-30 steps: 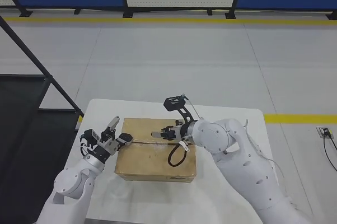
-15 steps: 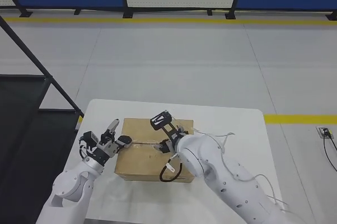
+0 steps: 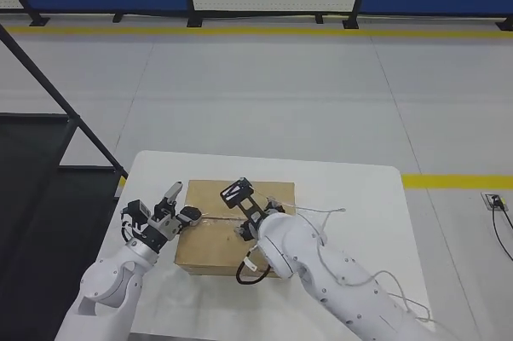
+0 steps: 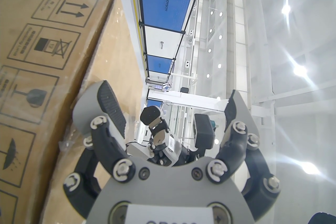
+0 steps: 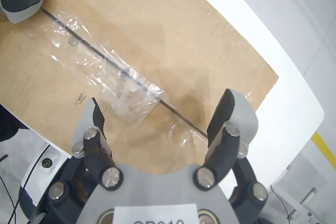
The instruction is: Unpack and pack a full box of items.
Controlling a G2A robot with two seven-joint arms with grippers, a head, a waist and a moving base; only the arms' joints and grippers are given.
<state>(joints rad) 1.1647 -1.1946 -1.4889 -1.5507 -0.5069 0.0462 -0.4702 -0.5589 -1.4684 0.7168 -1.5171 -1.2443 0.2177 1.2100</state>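
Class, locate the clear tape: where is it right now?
In the right wrist view, the clear tape lies along the centre seam on top of the cardboard box, beneath the open right gripper.

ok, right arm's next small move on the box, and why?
Probably lower the right gripper and shut its fingers on the crumpled end of the clear tape: the box seam is taped there, and the fingers hang open just above it, holding nothing.

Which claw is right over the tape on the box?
The right gripper: it hangs open above the tape along the top seam of the box. The left gripper, also open, sits at the box's end instead.
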